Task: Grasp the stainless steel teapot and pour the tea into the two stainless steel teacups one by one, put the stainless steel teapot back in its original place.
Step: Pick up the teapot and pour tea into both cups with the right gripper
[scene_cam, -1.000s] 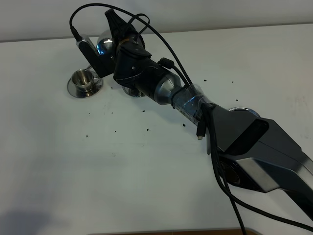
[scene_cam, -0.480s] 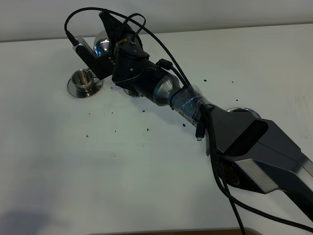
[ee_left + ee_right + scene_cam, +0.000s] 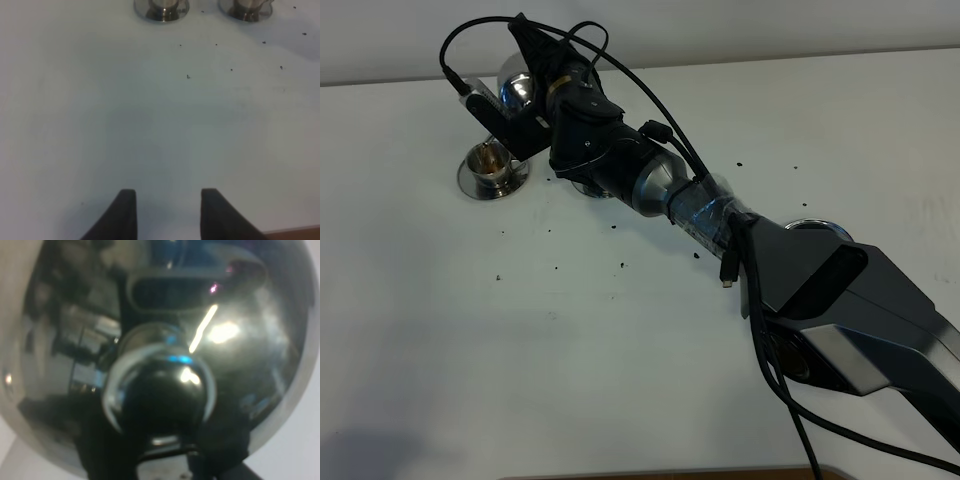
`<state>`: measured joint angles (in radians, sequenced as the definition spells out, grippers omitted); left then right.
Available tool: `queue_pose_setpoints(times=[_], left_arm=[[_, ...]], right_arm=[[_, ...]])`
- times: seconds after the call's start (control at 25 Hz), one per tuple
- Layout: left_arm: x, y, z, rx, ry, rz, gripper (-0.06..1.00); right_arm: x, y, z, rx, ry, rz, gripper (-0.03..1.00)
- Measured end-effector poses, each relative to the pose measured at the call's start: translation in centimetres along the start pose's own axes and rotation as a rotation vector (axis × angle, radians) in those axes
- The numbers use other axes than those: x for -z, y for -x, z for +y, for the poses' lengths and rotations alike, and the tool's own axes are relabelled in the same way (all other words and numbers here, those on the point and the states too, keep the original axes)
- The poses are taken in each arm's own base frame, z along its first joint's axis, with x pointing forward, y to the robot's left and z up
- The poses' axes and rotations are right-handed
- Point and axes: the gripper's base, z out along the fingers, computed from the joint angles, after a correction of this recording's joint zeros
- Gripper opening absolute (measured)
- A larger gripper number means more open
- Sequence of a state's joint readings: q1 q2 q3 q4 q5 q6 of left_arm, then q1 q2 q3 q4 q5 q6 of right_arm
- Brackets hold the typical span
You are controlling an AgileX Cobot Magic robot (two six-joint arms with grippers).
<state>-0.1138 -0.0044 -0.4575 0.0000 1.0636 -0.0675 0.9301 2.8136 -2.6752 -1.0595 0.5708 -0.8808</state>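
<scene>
1. Stainless steel teapot (image 3: pixel 515 88): raised off the table (image 3: pixel 620 340), above and just behind the teacup (image 3: pixel 492 160) at the exterior view's left. Its lid knob (image 3: pixel 160 390) fills the right wrist view.
2. Right gripper (image 3: pixel 535 60): closed on the teapot.
3. Left gripper (image 3: pixel 167 212): fingers apart, empty, high over bare table.

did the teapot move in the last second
Yes. In the high view the teapot has shifted left and slightly up, ending nearer over the left cup, which stayed put.
</scene>
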Motion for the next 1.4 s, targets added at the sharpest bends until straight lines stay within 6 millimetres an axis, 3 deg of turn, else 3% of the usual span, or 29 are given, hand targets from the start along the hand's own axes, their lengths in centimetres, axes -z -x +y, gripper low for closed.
queue_pose_setpoints(times=[1.4], left_arm=[[0.00,0.00,0.00,0.000,0.000,0.000,0.37]], right_arm=[[-0.19,-0.54,-0.96,0.141,-0.121,0.015,0.19]])
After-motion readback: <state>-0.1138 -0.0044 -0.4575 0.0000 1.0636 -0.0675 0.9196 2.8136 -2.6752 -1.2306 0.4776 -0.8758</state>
